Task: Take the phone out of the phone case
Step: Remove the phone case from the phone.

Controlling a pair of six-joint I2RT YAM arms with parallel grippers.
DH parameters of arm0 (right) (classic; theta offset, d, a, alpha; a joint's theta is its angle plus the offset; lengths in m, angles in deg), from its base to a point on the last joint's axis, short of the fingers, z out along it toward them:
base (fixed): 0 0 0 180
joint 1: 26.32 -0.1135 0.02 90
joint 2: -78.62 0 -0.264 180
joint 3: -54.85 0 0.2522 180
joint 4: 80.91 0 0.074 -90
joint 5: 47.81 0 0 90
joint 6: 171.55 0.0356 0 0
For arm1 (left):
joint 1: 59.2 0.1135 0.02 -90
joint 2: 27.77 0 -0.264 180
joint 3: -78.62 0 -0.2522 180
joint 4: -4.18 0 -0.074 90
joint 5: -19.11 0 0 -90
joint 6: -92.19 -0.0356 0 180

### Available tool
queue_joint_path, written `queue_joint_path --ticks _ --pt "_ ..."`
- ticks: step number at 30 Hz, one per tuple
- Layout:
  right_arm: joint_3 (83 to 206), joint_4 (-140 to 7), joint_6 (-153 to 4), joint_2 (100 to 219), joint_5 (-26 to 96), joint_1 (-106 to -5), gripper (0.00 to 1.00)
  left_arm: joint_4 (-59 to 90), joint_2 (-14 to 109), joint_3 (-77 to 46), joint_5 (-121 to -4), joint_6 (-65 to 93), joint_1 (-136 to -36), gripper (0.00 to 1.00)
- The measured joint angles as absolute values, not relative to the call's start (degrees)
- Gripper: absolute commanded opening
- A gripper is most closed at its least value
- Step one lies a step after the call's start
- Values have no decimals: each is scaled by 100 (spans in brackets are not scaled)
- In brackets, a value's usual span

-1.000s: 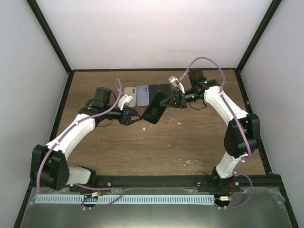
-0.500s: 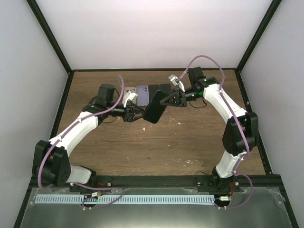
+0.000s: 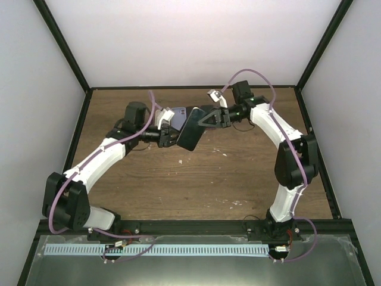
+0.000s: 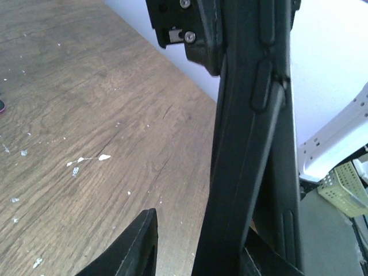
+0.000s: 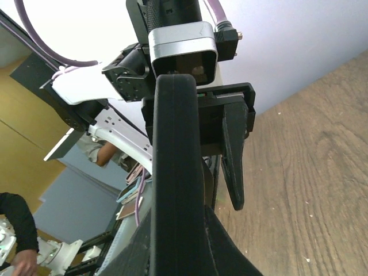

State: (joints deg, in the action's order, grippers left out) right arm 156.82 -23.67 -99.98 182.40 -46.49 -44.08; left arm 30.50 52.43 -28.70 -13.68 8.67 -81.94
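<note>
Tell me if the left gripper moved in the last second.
Yes. The left gripper went toward the table's far edge, staying by the phone the right gripper holds.

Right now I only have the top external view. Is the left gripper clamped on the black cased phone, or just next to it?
Observer: Not clamped. On the left wrist view, one finger of the left gripper stands apart from the cased phone, with bare table showing between them.
Operator: And the right gripper?
Observer: The right wrist view shows the right gripper with a finger against each face of the cased phone.
Operator: How does the cased phone sit for the left camera?
Observer: Edge-on and close to upright, with its side buttons facing the lens.
</note>
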Motion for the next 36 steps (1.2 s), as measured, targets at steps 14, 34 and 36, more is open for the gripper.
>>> queue_joint_path --ticks 14,34,36 --pt "15904 -3248 -8766 18516 -4468 -4478 25 2558 5497 -2864 -677 1682 -7870 0" --pt "14978 -5149 -9244 16962 -558 -4731 47 820 6026 -3255 -443 5000 -7073 0" --pt "14886 -5239 -9520 16831 -182 -4961 47 912 6091 -3237 -500 5140 -7048 0"
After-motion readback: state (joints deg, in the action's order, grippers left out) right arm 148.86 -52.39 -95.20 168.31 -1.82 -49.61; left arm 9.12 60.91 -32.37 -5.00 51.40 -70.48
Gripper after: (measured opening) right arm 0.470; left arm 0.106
